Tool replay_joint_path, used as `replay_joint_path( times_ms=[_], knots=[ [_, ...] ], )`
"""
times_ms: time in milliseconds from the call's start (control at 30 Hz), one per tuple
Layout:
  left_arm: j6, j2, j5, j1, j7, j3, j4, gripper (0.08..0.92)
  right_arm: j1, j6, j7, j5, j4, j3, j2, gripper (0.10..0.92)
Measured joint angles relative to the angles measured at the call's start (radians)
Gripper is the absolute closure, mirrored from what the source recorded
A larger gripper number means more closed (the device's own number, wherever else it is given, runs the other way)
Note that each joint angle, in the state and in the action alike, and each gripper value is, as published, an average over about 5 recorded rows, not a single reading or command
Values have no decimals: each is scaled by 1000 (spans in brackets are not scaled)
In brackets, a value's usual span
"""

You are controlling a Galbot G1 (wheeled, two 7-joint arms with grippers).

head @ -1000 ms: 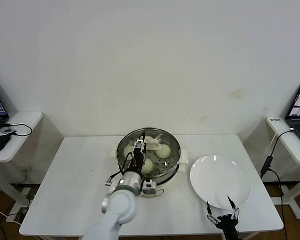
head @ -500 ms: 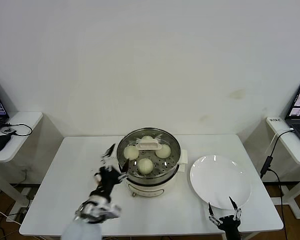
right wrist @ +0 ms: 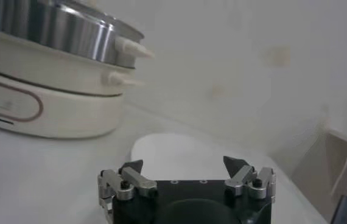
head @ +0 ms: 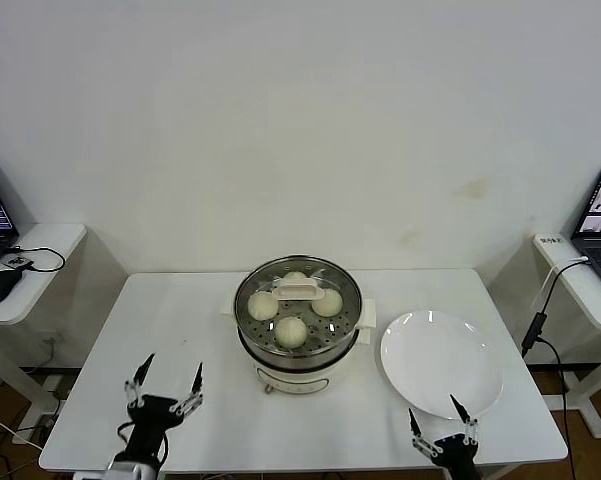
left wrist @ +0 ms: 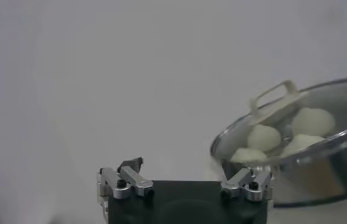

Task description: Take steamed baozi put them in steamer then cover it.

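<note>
The steel steamer (head: 298,345) stands on its white cooker base at the table's middle. Several cream-white baozi (head: 291,331) lie inside it. The glass cover with its cream handle (head: 299,292) rests on the steamer. In the left wrist view the cover (left wrist: 277,100) and baozi (left wrist: 312,120) show to one side. My left gripper (head: 164,381) is open and empty above the table's front left, apart from the steamer; it also shows in the left wrist view (left wrist: 185,173). My right gripper (head: 439,425) is open and empty at the front edge by the plate; it also shows in the right wrist view (right wrist: 186,165).
An empty flat white plate (head: 441,362) lies right of the steamer, also in the right wrist view (right wrist: 185,152). The cooker base (right wrist: 52,103) shows there too. Side desks with laptops and cables flank the table (head: 180,330).
My left gripper let go of the cover's handle and drew back from the steamer to the table's front left. The cover stays on the steamer. The right gripper barely moved.
</note>
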State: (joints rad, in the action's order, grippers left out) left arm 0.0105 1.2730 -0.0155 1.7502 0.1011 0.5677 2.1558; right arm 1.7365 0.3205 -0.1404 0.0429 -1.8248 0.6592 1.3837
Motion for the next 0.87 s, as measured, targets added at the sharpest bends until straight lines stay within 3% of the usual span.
replay_joint_path(
  times_ms=[367,867],
  knots=[
    [96,32,-177,96,-5,42,-46,177,35,-50,13,-62,-66,-71,-17,203],
    [121,68,-278,103,-8,44,-83,177,53,-200,11,-157,-146,-117,-27,202]
  ],
)
